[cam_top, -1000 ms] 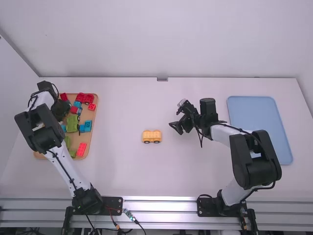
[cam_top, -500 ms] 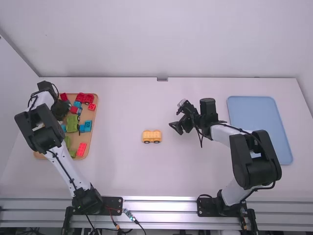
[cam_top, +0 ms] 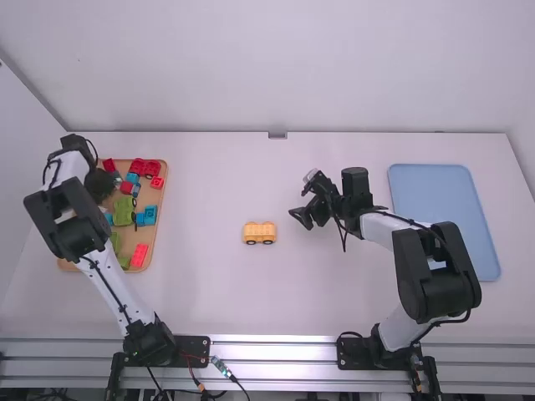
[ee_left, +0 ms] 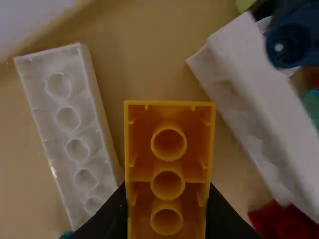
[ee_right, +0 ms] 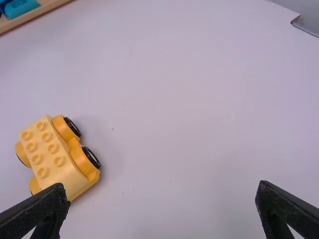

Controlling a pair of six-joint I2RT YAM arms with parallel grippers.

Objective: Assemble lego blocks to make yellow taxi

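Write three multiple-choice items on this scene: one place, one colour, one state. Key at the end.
1. Where is the car base?
A) Between the wooden tray and the blue tray
B) In the wooden tray
C) On the blue tray

2. Colour of the brick in the left tool?
A) White
B) Green
C) Yellow-orange

3. State of the right tool?
A) Shut, empty
B) Open
C) Shut on a brick

Key:
1 A: high view has it on the table between both.
2 C: left wrist view shows its yellow-orange underside.
3 B: right wrist view shows its fingers wide apart.
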